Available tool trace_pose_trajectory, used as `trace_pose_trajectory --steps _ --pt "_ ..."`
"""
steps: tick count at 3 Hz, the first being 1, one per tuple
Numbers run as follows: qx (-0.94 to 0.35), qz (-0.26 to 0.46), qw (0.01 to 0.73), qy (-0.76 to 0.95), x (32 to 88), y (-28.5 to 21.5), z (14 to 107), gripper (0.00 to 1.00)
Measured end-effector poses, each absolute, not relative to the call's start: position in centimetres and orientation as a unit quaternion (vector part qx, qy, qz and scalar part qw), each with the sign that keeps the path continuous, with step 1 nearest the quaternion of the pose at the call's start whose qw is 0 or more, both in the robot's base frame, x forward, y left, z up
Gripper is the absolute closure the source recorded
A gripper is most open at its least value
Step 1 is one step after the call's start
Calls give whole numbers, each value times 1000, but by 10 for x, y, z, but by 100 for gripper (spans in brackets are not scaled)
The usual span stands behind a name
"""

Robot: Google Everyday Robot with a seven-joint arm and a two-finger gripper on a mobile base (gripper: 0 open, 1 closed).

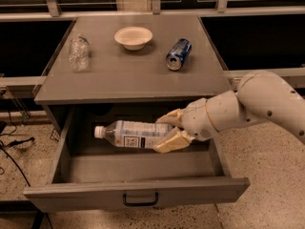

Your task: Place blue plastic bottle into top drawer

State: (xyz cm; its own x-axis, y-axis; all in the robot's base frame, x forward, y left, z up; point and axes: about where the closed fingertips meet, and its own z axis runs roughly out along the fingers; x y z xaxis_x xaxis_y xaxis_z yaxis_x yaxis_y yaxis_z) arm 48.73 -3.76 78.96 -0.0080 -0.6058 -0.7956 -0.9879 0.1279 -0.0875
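Camera view: gripper clamped round base end of blue plastic bottle, tan fingers above and below it, spread only to bottle's width. Bottle horizontal, white cap pointing left, inside open top drawer; contact with drawer floor unclear. Arm reaches in from right, forearm angled down-left. Tabletop carries bowl, can, wrinkled bottle.
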Motion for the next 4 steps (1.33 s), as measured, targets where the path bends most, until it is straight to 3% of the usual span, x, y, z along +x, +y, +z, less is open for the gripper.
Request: trace_pose_trajectory --steps 4 --pt "-643 190 312 673 500 -44 716 100"
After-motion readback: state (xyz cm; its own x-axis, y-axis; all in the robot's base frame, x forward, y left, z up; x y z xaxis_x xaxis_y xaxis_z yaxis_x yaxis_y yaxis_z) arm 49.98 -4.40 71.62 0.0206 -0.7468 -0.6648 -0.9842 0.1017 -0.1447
